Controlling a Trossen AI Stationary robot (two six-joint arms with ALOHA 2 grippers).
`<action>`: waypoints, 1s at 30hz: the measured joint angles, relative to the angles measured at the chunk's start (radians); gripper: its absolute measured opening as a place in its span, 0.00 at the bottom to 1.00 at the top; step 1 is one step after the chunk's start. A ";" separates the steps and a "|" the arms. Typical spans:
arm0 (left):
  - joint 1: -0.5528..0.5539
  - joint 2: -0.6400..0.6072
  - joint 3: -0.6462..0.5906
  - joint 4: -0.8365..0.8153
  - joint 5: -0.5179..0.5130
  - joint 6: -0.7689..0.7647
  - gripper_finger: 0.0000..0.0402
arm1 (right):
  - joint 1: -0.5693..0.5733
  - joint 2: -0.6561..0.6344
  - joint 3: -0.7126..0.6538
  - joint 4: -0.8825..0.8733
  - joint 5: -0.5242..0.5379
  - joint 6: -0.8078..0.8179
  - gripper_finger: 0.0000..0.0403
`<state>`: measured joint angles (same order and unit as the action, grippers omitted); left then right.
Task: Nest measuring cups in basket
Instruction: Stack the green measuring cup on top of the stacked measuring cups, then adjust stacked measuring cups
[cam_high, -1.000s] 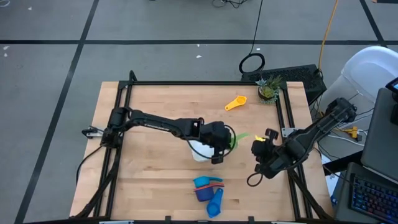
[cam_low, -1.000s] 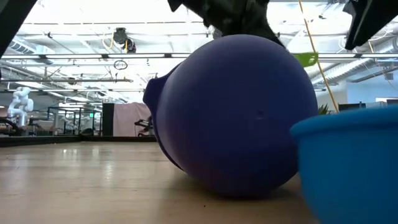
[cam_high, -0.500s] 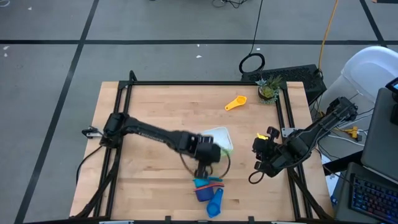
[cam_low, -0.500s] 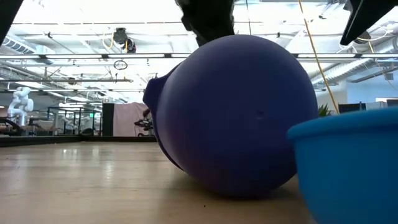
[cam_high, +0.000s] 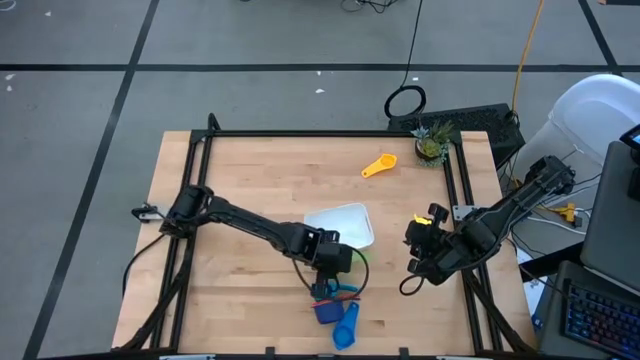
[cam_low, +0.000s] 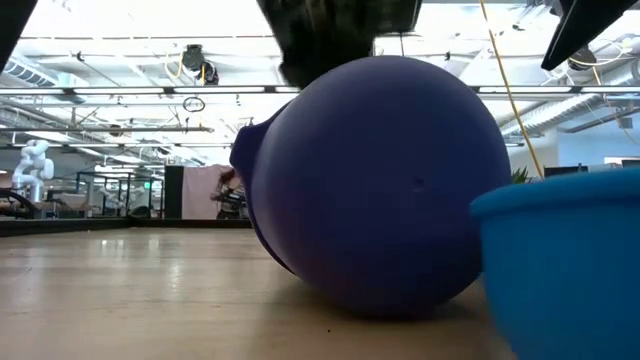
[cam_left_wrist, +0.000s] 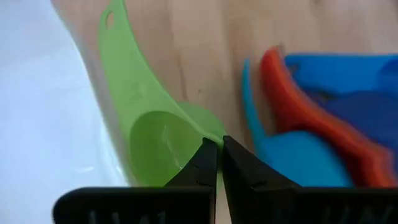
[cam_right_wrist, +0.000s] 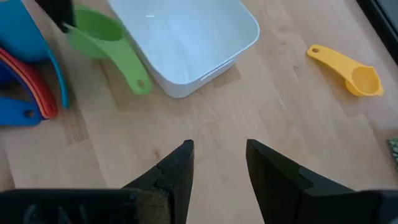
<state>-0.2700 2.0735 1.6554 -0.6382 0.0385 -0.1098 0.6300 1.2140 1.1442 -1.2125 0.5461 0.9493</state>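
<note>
the left gripper (cam_left_wrist: 217, 158) has its two fingers pressed together on the rim of the green cup (cam_left_wrist: 155, 140). it sits low over the table (cam_high: 250, 180), between the white basket (cam_high: 341, 224) and the pile of cups near the front edge. the green cup is held above the wood just beside the basket, with its handle along the basket's side.

the right gripper (cam_right_wrist: 217, 163) has its fingers apart and holds nothing. it hangs over the right side of the table, looking at the basket.

the basket has no cups in it. the pile next to the green cup has a light blue cup (cam_left_wrist: 292, 165), an orange cup (cam_left_wrist: 323, 134) and a dark blue cup (cam_low: 385, 185), all close together. the dark blue cup lies on its side.

the yellow cup (cam_high: 379, 165) lies alone at the back of the table, well apart from the basket, near a small green plant (cam_high: 432, 142).
</note>
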 joint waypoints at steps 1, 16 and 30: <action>0.004 0.002 -0.018 0.025 0.006 -0.004 0.01 | 0.000 0.000 0.000 0.001 0.000 -0.001 0.34; 0.137 0.000 -0.188 0.137 0.008 0.010 0.09 | -0.035 0.000 0.000 0.008 0.003 -0.053 0.34; 0.097 0.003 -0.189 -0.047 -0.003 0.007 0.30 | -0.080 0.000 0.000 0.038 0.003 -0.125 0.34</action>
<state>-0.1728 2.0762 1.4666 -0.6854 0.0356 -0.1024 0.5503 1.2140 1.1446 -1.1743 0.5488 0.8247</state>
